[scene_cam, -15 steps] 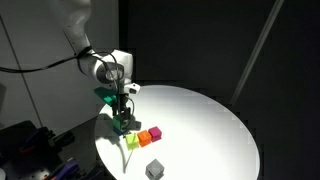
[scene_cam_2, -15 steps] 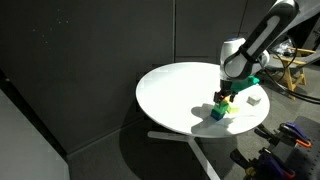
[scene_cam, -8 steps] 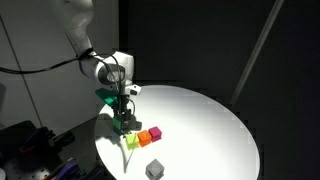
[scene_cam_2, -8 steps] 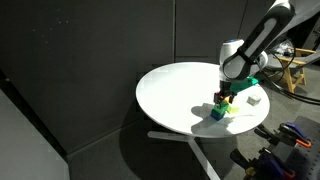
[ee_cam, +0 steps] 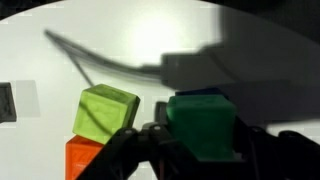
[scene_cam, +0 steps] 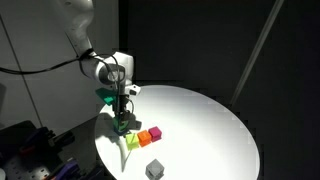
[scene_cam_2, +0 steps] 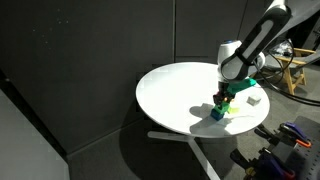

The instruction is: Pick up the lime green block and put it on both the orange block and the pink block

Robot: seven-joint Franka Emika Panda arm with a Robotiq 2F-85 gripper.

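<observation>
My gripper (ee_cam: 203,142) is shut on the green block (ee_cam: 203,122), its dark fingers pressed to both sides. A dark blue edge shows just behind the block. In an exterior view the gripper (scene_cam: 122,117) stands low over the table at the green block (scene_cam: 122,124). Beside it lies a row: a yellow-green cube (scene_cam: 132,142), the orange block (scene_cam: 144,137) and the pink block (scene_cam: 155,132). The wrist view shows the yellow-green cube (ee_cam: 105,110) and the orange block (ee_cam: 86,160) left of the jaws; the pink block is out of that view.
The blocks sit near one edge of a round white table (scene_cam: 200,125). A grey cube (scene_cam: 153,169) lies apart, near the rim. In an exterior view a dark blue-teal cube (scene_cam_2: 217,113) sits under the gripper (scene_cam_2: 222,100) and a pale cube (scene_cam_2: 254,99) lies nearby.
The jaws have closed from open onto the green block. The arm has hardly moved and the other blocks stay where they were.
</observation>
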